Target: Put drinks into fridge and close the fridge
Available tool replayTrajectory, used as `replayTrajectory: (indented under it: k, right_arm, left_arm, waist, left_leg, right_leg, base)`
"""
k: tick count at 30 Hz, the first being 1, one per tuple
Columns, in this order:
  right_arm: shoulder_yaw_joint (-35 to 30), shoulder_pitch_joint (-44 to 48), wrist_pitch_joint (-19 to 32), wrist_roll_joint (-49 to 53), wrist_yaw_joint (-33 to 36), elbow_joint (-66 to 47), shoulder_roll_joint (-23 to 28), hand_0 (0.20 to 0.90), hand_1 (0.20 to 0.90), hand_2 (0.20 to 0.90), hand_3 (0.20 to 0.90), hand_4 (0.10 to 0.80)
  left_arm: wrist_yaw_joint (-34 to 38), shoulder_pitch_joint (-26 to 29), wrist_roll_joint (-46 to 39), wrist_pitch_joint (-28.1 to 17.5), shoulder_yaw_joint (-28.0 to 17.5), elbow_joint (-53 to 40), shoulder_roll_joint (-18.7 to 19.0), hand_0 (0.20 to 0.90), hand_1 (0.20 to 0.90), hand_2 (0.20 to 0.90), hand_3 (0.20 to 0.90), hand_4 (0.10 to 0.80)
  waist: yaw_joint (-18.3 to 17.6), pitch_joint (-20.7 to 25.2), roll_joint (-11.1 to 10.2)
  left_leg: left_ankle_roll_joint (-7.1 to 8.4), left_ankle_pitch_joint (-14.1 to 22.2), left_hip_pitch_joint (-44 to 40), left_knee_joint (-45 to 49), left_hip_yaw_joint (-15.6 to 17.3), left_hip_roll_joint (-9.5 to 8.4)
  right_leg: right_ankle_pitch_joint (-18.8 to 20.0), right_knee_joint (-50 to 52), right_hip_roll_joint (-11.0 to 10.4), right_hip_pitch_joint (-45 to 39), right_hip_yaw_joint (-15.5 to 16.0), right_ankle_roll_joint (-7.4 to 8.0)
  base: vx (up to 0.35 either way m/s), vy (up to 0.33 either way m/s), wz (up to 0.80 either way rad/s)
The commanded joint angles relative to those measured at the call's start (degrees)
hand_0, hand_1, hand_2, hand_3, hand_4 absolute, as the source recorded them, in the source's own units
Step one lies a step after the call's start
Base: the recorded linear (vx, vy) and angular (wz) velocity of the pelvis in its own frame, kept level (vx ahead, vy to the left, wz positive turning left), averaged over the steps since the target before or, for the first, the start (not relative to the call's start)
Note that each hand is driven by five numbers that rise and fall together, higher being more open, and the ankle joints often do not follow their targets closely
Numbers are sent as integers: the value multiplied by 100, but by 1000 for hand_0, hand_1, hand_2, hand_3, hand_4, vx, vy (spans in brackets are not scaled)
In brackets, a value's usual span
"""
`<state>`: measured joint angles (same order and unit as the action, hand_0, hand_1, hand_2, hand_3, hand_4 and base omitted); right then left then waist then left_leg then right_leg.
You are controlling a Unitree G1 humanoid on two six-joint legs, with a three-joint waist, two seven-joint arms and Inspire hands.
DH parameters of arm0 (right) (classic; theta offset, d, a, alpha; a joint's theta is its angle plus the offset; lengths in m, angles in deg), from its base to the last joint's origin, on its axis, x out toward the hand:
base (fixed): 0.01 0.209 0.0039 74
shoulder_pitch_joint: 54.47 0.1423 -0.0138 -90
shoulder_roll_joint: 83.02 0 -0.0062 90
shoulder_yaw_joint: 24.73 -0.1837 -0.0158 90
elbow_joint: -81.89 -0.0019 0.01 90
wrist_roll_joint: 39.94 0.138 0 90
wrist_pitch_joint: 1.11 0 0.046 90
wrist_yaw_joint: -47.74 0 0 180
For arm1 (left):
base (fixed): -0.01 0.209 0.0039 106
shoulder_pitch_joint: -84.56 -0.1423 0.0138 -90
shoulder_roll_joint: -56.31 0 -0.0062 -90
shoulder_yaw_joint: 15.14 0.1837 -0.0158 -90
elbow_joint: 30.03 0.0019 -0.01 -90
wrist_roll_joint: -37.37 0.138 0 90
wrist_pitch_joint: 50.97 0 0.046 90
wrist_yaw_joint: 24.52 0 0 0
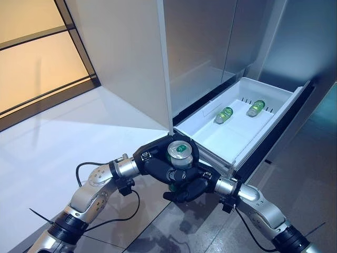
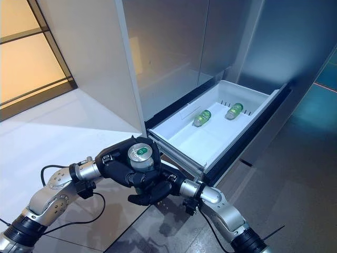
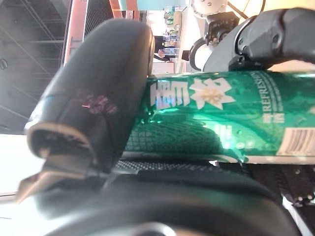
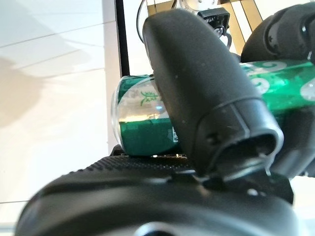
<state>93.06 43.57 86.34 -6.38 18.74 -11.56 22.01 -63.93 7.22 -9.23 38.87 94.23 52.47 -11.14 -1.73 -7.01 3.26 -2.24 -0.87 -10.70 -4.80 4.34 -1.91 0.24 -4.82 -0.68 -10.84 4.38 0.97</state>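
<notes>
I hold a green can (image 1: pixel 179 151) upright in my left hand, just in front of the near corner of the open white fridge drawer (image 1: pixel 274 113). My left hand (image 1: pixel 152 161) is curled round the can's upper part. My right hand (image 1: pixel 189 188) is held open round its lower part from below. The left wrist view shows the can (image 3: pixel 221 113) lying across the palm under the thumb (image 3: pixel 98 98). The right wrist view shows the can (image 4: pixel 142 118) behind the thumb (image 4: pixel 197 88). Two green drinks (image 1: pixel 224 115) (image 1: pixel 256 108) lie in the drawer's far half.
A tall white panel (image 1: pixel 126 63) stands at the left, its lower corner just above the can. Steel fridge fronts (image 1: pixel 200 47) rise behind the drawer. The drawer's near half (image 1: pixel 226 138) is bare. Grey tiled floor (image 1: pixel 295 174) lies to the right.
</notes>
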Motion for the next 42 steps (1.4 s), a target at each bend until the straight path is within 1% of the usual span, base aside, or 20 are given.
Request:
replayTrajectory:
  k: [1,2,5,13,15,20,21,22,24,27,29,31,34,36,39,40,42]
  right_arm:
    - [121,990,451,861,-58,-883,-791,502,502,502,436,336]
    - [121,985,452,874,-48,-882,-796,300,300,300,200,100]
    - [71,822,432,981,43,-875,-885,300,300,300,200,100]
    - [-175,588,415,905,186,-992,-831,300,300,300,200,100]
    - [-324,534,439,765,220,-1047,-770,300,300,300,200,100]
    - [-649,537,402,519,353,-1221,-514,300,300,300,200,100]
    - [-709,564,393,460,387,-1230,-463,300,300,300,200,100]
    - [-770,595,389,420,437,-1231,-402,300,300,300,200,100]
    - [-926,678,361,402,509,-1205,-245,300,300,300,200,100]
    - [-1151,877,335,254,812,-1165,-28,300,300,300,200,100]
    - [-1342,1137,368,44,1180,-1045,106,300,300,300,200,100]
    - [-1509,1314,368,-181,1415,-917,197,300,300,300,200,100]
    - [-1652,1573,122,-96,1747,-702,254,300,300,300,200,100]
    - [-1710,1799,9,45,2051,-494,302,300,300,300,200,100]
    - [-1735,2153,72,-204,2456,-110,370,300,300,300,200,100]
    - [-1738,2369,168,-624,2704,172,381,300,300,300,200,100]
    - [-1703,2590,205,-766,2947,395,442,300,300,300,200,100]
  left_arm:
    - [-182,1015,-527,-465,126,-357,-767,300,300,300,200,100]
    - [-183,1007,-522,-468,123,-358,-779,300,300,300,200,100]
    - [-79,893,-439,-566,60,-412,-852,300,300,300,200,100]
    - [120,577,-185,-917,-229,-464,-818,300,300,300,200,100]
    - [155,429,-52,-1045,-385,-477,-798,300,300,300,200,100]
    - [296,233,157,-1222,-574,-532,-701,300,300,300,200,100]
    - [347,213,210,-1265,-602,-522,-686,561,561,561,505,405]
    - [430,205,238,-1314,-624,-507,-656,900,900,900,900,800]
    - [513,188,263,-1408,-689,-464,-614,900,900,900,900,800]
    - [824,160,261,-1589,-810,-407,-588,900,900,900,900,800]
    - [1193,171,358,-1789,-915,-337,-607,900,900,900,900,800]
    - [1406,151,397,-1869,-993,-273,-657,900,900,900,900,800]
    - [1675,138,471,-1790,-1073,-190,-774,900,900,900,900,800]
    - [1784,170,532,-1719,-1030,-67,-808,900,900,900,900,800]
    - [1934,255,544,-1545,-875,115,-859,900,900,900,900,800]
    - [2063,294,554,-1406,-770,221,-914,900,900,900,900,800]
    - [2115,324,498,-1304,-664,360,-954,900,900,900,900,800]
  waist:
    - [16,245,-143]
    - [16,244,-144]
    - [19,254,-155]
    - [47,253,-170]
    - [60,263,-174]
    - [75,261,-190]
    - [80,258,-195]
    - [85,256,-200]
    - [97,261,-214]
    - [126,263,-240]
    - [165,263,-272]
    - [196,260,-289]
    - [246,262,-318]
    - [275,268,-335]
    - [312,256,-354]
    - [344,254,-362]
    - [372,250,-363]
  left_leg:
    - [224,238,116,219,-139,80]
    - [223,237,114,218,-140,78]
    - [205,237,107,200,-129,64]
    - [188,238,88,176,-122,52]
    - [186,239,78,165,-111,56]
    - [176,235,58,131,-120,62]
    - [176,233,54,126,-122,63]
    - [176,231,50,119,-124,65]
    - [179,230,41,112,-134,72]
    - [184,235,30,110,-158,79]
    - [186,247,25,123,-187,82]
    - [194,259,21,136,-216,79]
    - [206,227,66,164,-256,79]
    - [215,228,69,163,-282,81]
    - [235,239,60,166,-318,88]
    - [252,246,68,186,-340,89]
    - [260,254,68,198,-354,93]
  right_leg:
    - [-412,456,132,212,139,114]
    - [-411,456,132,210,138,114]
    - [-400,452,111,214,151,131]
    - [-380,438,86,211,179,152]
    - [-386,449,81,213,196,158]
    - [-399,477,80,216,208,165]
    - [-402,485,80,214,214,166]
    - [-406,495,77,214,222,168]
    - [-420,522,72,211,241,171]
    - [-449,572,63,206,275,170]
    - [-470,606,56,195,308,159]
    - [-486,624,53,183,339,156]
    - [-450,640,54,210,380,140]
    - [-458,640,57,200,421,132]
    - [-470,637,60,175,474,128]
    - [-471,628,62,162,496,127]
    - [-478,621,63,146,516,123]
  base:
    - [0,0,0]
    - [0,0,0]
    - [5,11,0]
    - [0,0,0]
    - [0,0,0]
    - [0,0,0]
    - [0,0,0]
    - [0,0,0]
    - [0,0,0]
    - [0,0,0]
    - [0,0,0]
    - [13,-7,2]
    - [3,-12,14]
    - [7,-20,12]
    - [34,-25,6]
    - [43,-29,9]
    - [50,-32,13]
